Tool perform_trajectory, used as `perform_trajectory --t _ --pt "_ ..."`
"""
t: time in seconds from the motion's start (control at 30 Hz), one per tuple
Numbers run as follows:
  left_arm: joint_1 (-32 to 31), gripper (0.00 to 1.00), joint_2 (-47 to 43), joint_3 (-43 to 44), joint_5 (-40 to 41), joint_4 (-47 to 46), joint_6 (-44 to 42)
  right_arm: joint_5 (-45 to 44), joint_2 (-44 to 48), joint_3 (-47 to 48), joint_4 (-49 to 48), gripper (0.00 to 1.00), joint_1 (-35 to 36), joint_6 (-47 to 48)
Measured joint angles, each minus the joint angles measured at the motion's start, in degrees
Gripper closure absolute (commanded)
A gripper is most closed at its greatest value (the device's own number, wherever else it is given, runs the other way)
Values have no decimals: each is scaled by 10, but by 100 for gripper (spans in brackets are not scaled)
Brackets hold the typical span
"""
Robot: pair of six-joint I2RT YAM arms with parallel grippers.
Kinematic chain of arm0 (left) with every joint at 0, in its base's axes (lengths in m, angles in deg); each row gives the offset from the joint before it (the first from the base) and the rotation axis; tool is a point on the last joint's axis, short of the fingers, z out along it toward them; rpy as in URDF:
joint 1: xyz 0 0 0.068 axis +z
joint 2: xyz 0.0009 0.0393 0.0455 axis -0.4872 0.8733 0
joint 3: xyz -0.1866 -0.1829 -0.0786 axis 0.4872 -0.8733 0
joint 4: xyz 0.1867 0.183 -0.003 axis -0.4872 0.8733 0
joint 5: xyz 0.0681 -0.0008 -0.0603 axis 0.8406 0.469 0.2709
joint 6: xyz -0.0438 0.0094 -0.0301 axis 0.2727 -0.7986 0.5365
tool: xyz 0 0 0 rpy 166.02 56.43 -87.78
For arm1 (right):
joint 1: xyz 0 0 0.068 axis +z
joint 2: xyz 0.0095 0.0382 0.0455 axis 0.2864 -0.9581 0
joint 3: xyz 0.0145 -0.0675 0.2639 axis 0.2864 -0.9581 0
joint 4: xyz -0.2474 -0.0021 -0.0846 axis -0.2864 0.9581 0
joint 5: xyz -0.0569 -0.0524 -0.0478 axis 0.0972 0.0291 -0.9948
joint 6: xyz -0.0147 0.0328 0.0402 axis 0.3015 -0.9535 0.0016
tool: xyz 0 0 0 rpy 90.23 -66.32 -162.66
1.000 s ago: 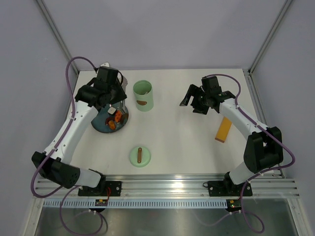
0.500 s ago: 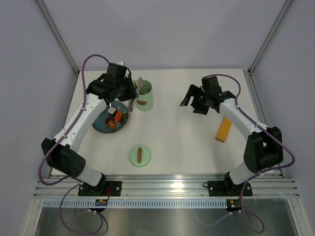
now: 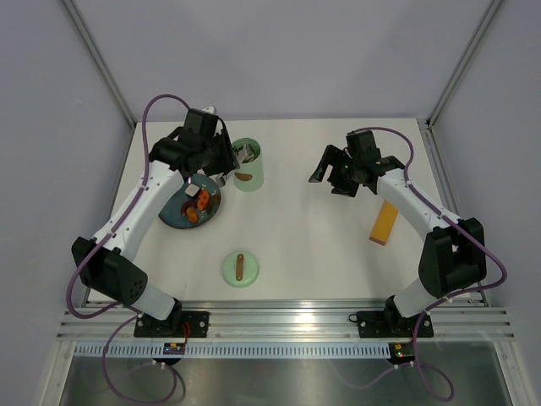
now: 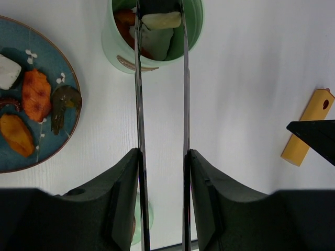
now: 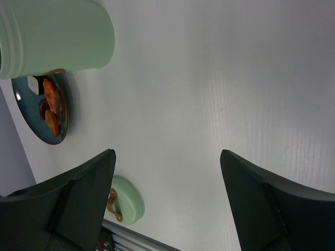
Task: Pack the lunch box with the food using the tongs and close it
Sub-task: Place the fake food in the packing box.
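Note:
My left gripper point(image 4: 163, 154) is shut on the silver tongs point(image 4: 138, 94), one finger pressed against each arm. The tong tips reach into the mouth of the mint-green lunch box point(image 4: 120, 49), with a pale green piece of food point(image 4: 161, 21) between them and orange pieces beneath. In the top view the left gripper point(image 3: 221, 161) sits just left of the lunch box point(image 3: 247, 173). More food point(image 4: 35, 94), orange and red, lies on the blue plate point(image 4: 21, 39). The green lid point(image 3: 240, 268) lies flat near the front. My right gripper point(image 3: 325, 173) hangs open and empty.
An orange-yellow strip point(image 3: 384, 222) lies on the table at the right, under the right arm. The blue plate point(image 3: 173, 216) sits left of the lunch box. The right wrist view shows the lunch box point(image 5: 57, 36) and the lid point(image 5: 128, 208).
My left arm carried the tongs from above the plate rightward to the lunch box opening. The tong arms now stand a little wider apart. The right arm has not moved.

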Motion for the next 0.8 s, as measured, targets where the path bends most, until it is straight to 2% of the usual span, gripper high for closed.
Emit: perform_trajectory --t 0.13,0.2,0.27,0.33,0.43,0.8 --pt "0 74 0 0 0 0 0 0 0 0 0 11 0 0" --pt "0 76 0 0 0 -1 -2 0 0 0 0 11 0 0" --pt "0 74 0 0 0 -2 -2 0 0 0 0 11 0 0" --pt "0 65 -1 0 0 -2 -3 0 0 0 0 11 0 0" --pt "0 58 -3 0 0 -1 -5 0 0 0 0 11 0 0" --pt "0 55 -3 0 0 -1 -7 0 0 0 0 11 0 0"
